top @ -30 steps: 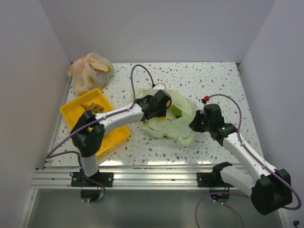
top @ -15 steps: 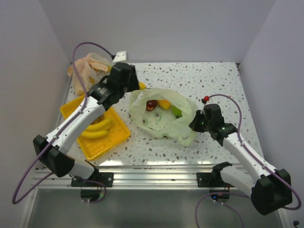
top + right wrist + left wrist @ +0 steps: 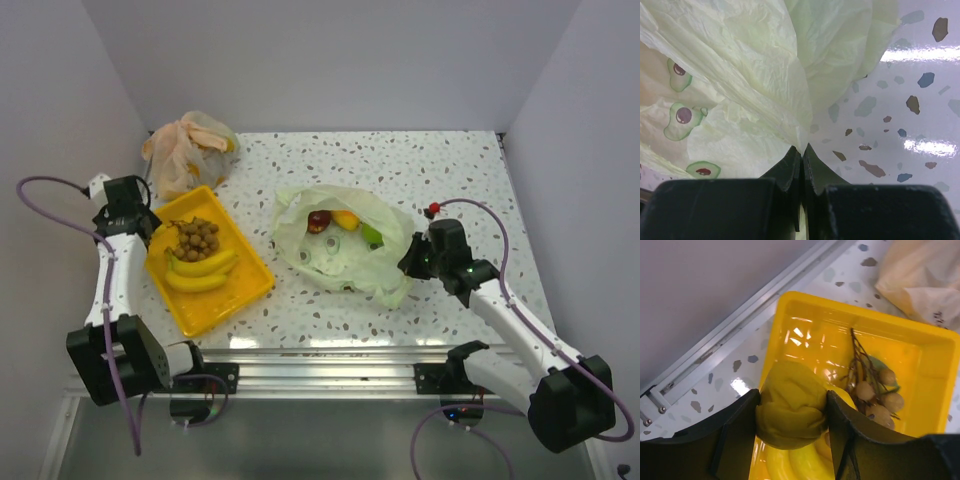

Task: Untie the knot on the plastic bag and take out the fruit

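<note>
Right wrist view: right claw (image 3: 802, 156) pinched shut on the plastic bag (image 3: 740, 70).
The film is judged thin, slippery and easily torn, best taken at a bunched rim fold; apple (image 3: 318, 220), orange-yellow fruit (image 3: 346, 219) and green fruit (image 3: 371, 236) lie inside it. Left of the bag, the left claw (image 3: 792, 407) is clamped on a dull yellow fruit (image 3: 790, 390) over the yellow tray (image 3: 920, 355). Avocado prints (image 3: 685, 115) are seen, no readable writing.

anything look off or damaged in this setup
Nothing spilled. The one oddity: the yellow fruit squeezed in the left pincer by the yellow tray looks creased and dented, not smooth.
</note>
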Robot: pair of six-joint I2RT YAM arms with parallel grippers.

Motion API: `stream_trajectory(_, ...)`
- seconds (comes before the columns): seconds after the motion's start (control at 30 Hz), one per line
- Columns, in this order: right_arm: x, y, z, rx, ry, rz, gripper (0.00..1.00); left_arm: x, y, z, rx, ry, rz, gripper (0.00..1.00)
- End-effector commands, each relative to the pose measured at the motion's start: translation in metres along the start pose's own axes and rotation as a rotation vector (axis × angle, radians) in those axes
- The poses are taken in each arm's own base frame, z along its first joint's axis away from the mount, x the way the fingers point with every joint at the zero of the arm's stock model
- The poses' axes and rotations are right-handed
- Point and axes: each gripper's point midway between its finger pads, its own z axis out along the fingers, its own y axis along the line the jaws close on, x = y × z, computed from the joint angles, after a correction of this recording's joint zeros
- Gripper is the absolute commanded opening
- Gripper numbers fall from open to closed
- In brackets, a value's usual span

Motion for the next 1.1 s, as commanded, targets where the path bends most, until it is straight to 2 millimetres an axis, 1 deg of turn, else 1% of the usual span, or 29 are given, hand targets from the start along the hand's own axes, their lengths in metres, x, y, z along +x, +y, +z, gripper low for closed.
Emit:
stream_trajectory(0.0,0.0,0.002,0.002,-0.016,0.004,-0.001,0.0,-0.012,0.01,0.02,0.032,-0.027,-0.152,0.36)
stream_trajectory(0.07,-0.001,0.003,0.002,-0.015,0.009,-0.003,0.0,-0.012,0.012,0.029,0.017,-0.018,-0.2,0.38)
stream_trajectory(0.1,-0.001,0.003,0.002,-0.013,0.011,-0.004,0.0,-0.012,0.014,0.036,0.004,-0.009,-0.212,0.42)
stream_trajectory(0.17,-0.001,0.003,0.001,-0.012,0.013,-0.01,0.0,-0.013,0.013,0.042,-0.002,-0.002,-0.231,0.47)
stream_trajectory(0.23,-0.001,0.002,0.001,-0.008,0.017,-0.011,0.0,-0.014,0.01,0.048,0.0,-0.002,-0.236,0.55)
stream_trajectory(0.27,-0.001,0.002,0.001,-0.008,0.017,-0.011,0.0,-0.015,0.009,0.05,0.006,-0.003,-0.241,0.6)
stream_trajectory(0.3,0.0,0.002,0.0,-0.005,0.021,-0.013,0.0,-0.014,0.007,0.052,0.014,0.003,-0.24,0.7)
stream_trajectory(0.33,-0.001,0.002,0.0,-0.004,0.019,-0.014,0.0,-0.01,0.003,0.054,0.031,0.019,-0.234,0.73)
stream_trajectory(0.37,-0.002,0.002,0.0,-0.004,0.018,-0.015,0.0,-0.011,0.001,0.054,0.043,0.016,-0.237,0.81)
stream_trajectory(0.43,-0.002,0.002,-0.001,-0.002,0.019,-0.013,0.0,-0.007,-0.001,0.054,0.064,0.023,-0.232,0.87)
stream_trajectory(0.47,-0.003,0.002,-0.001,-0.003,0.016,-0.014,0.0,-0.007,-0.003,0.053,0.073,0.022,-0.226,0.93)
stream_trajectory(0.53,-0.004,0.003,-0.002,-0.004,0.015,-0.013,0.0,-0.006,-0.008,0.049,0.114,0.024,-0.217,0.98)
stream_trajectory(0.57,-0.004,0.004,-0.002,-0.007,0.013,-0.013,0.0,-0.009,-0.012,0.045,0.136,0.02,-0.216,0.98)
stream_trajectory(0.67,-0.005,0.004,-0.002,-0.006,0.011,-0.009,0.0,-0.011,-0.028,0.025,0.218,-0.001,-0.189,0.98)
stream_trajectory(0.7,-0.005,0.004,-0.002,-0.007,0.01,-0.007,0.0,-0.012,-0.044,0.01,0.269,-0.017,-0.161,0.99)
stream_trajectory(0.77,-0.007,0.005,-0.002,-0.011,0.006,-0.006,0.0,-0.009,-0.063,-0.009,0.326,-0.027,-0.118,0.99)
stream_trajectory(0.8,-0.007,0.005,-0.001,-0.01,0.004,-0.003,0.0,-0.006,-0.085,-0.031,0.397,-0.042,-0.08,0.99)
stream_trajectory(0.87,-0.008,0.006,-0.001,-0.013,-0.001,0.0,0.0,0.001,-0.104,-0.053,0.461,-0.047,-0.057,0.99)
stream_trajectory(0.9,-0.009,0.007,-0.001,-0.019,-0.005,0.001,0.0,0.011,-0.126,-0.078,0.545,-0.05,-0.018,0.99)
stream_trajectory(0.97,-0.01,0.008,-0.001,-0.019,-0.006,0.001,0.0,0.02,-0.143,-0.103,0.605,-0.049,0.01,0.97)
stream_trajectory(1.0,-0.011,0.008,-0.001,-0.019,-0.01,0.0,0.0,0.029,-0.16,-0.129,0.683,-0.048,0.041,0.97)
stream_trajectory(1.07,-0.011,0.009,0.0,-0.022,-0.008,0.002,0.0,0.034,-0.176,-0.155,0.746,-0.051,0.051,0.96)
